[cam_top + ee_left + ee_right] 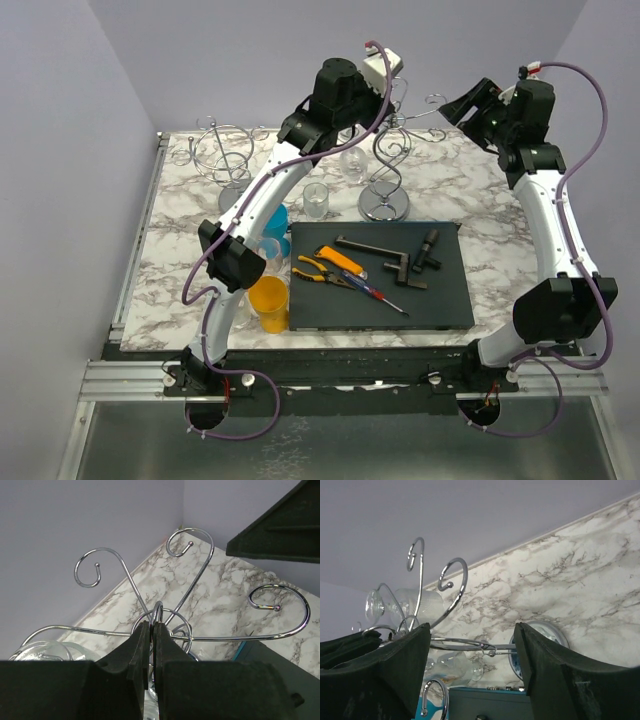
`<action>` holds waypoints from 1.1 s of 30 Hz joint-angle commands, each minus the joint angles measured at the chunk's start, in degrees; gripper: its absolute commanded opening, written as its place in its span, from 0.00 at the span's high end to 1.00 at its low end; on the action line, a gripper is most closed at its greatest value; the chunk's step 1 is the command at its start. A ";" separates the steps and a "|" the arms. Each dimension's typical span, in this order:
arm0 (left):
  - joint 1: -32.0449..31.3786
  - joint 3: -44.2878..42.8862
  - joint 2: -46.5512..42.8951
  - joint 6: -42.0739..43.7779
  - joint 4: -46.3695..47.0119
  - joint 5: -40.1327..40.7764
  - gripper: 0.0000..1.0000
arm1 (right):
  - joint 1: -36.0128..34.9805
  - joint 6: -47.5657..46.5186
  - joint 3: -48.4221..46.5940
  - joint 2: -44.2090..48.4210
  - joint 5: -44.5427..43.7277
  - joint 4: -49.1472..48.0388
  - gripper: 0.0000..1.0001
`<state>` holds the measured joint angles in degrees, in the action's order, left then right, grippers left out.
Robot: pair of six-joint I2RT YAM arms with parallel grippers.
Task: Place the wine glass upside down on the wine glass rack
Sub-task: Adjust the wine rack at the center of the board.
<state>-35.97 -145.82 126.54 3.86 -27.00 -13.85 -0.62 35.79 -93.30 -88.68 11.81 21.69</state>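
The chrome wine glass rack (385, 170) stands at the back middle of the marble table. It also shows in the left wrist view (235, 639) and the right wrist view (465, 577). My left gripper (368, 112) is right over the rack's top. Its jaws (151, 625) are closed to a thin gap, with glass showing low between them. The clear ribbed wine glass (352, 165) hangs at the rack's left side, partly hidden under my fingers (42, 652), and is seen beside the rack (415, 607). My right gripper (458, 105) is open and empty, just right of the rack (472, 627).
A second chrome rack (222, 155) stands at the back left. A clear tumbler (316, 200), a blue cup (275, 217), a clear cup (270, 255) and an orange cup (269, 303) stand left of a dark mat (450, 300) that holds hand tools.
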 commanded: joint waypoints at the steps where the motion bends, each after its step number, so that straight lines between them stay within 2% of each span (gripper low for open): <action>1: 0.20 0.19 -2.62 -0.95 1.96 -2.30 1.00 | 2.02 1.52 -0.07 0.59 5.63 -5.74 0.26; 11: 0.11 -0.17 -1.87 -1.61 2.65 -4.61 1.00 | 3.49 3.31 -3.99 -5.11 9.33 -7.35 0.29; 18: -0.07 -0.34 -1.54 -1.62 2.85 -5.48 1.00 | 3.60 5.89 -7.51 -9.67 12.72 -8.46 0.49; 24: -0.24 -0.44 -1.13 -1.57 3.22 -5.58 1.00 | 3.61 6.71 -6.52 -9.48 13.90 -9.73 0.65; 29: -0.59 -0.65 -0.65 -1.05 4.13 -3.61 1.00 | 3.61 6.62 -3.99 -7.95 13.26 -10.02 0.87; 33: -0.67 -1.84 -0.04 0.22 5.08 -0.98 1.00 | 3.56 6.43 0.06 -5.73 12.47 -10.81 0.92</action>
<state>-36.27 -145.73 126.56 3.46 -26.79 -18.00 2.76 43.99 -97.12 -97.82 23.66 11.97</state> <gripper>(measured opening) 0.100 0.135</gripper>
